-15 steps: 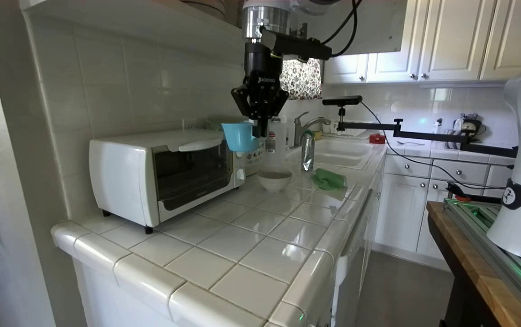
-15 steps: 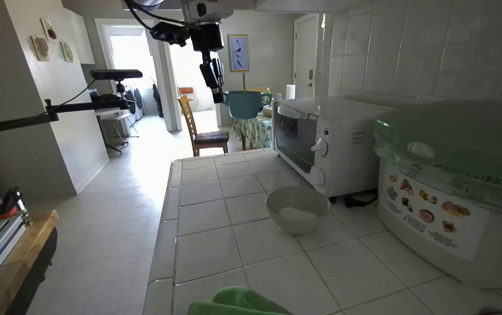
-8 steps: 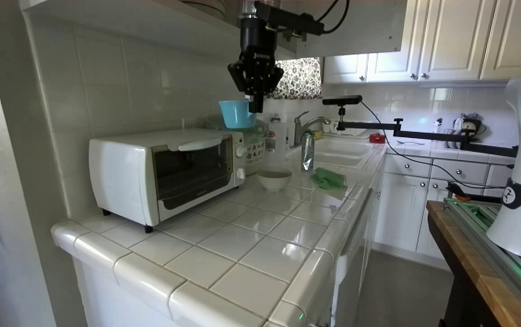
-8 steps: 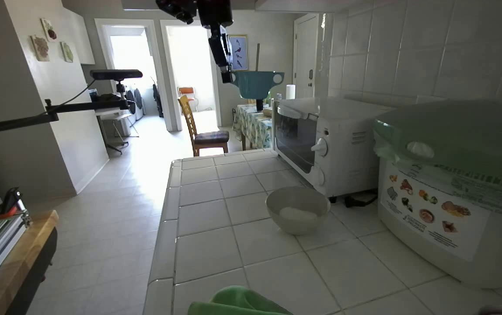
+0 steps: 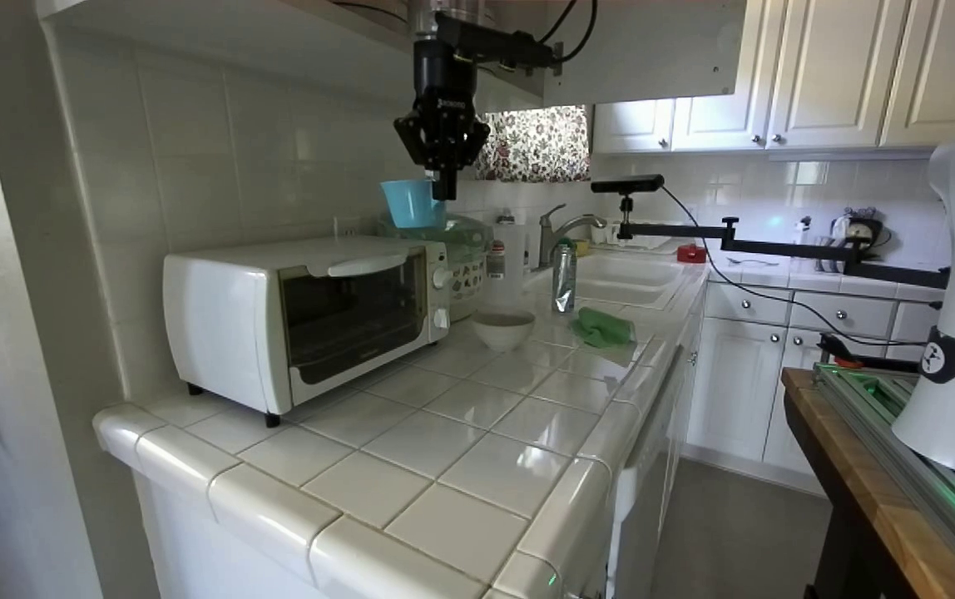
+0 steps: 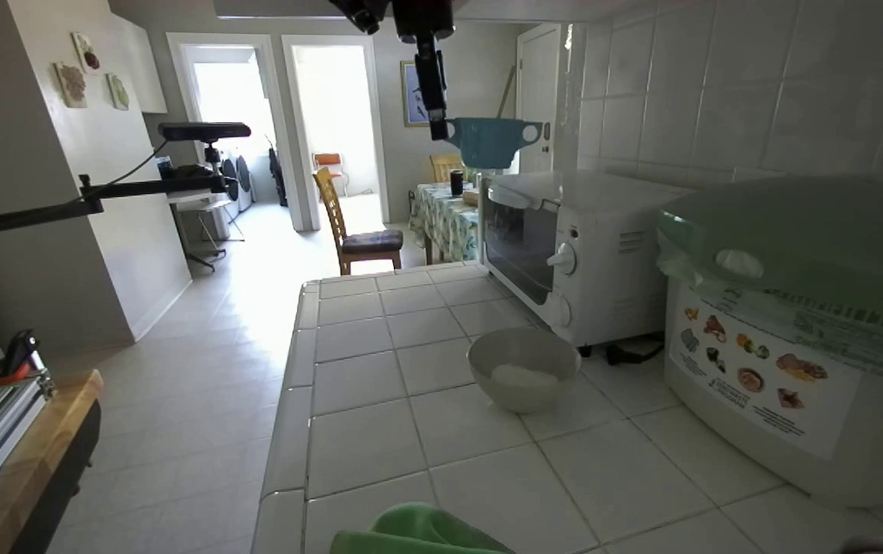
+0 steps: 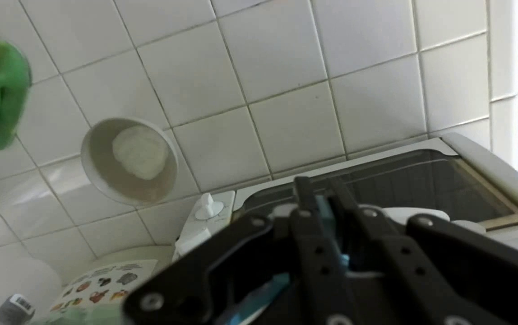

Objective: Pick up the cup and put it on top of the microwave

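My gripper [image 5: 444,193] points down with its fingers shut on the side handle of the teal-blue cup [image 5: 408,205]. The cup hangs upright in the air, higher than the top of the white microwave [image 5: 224,324], near its control-panel end in an exterior view. In an exterior view the cup [image 6: 494,145] shows two loop handles, and the gripper [image 6: 439,132] is at the left one. In the wrist view the fingers [image 7: 317,183] have a teal strip between them. Most of the cup [image 7: 263,292] is hidden there behind the gripper. The microwave's dark door [image 7: 403,176] lies below.
A bowl [image 5: 503,331] stands by the microwave, with a green cloth [image 5: 602,328] and silver bottle [image 5: 564,279] beyond. A green-lidded bin [image 6: 795,308] stands beside the microwave. A shelf [image 5: 261,42] overhangs the counter, with a tiled wall [image 5: 195,166] behind.
The gripper has lifted the cup and carried it toward the microwave side, leftward in an exterior view and rightward in an exterior view. It has kept hold of the handle. The other objects stayed still.
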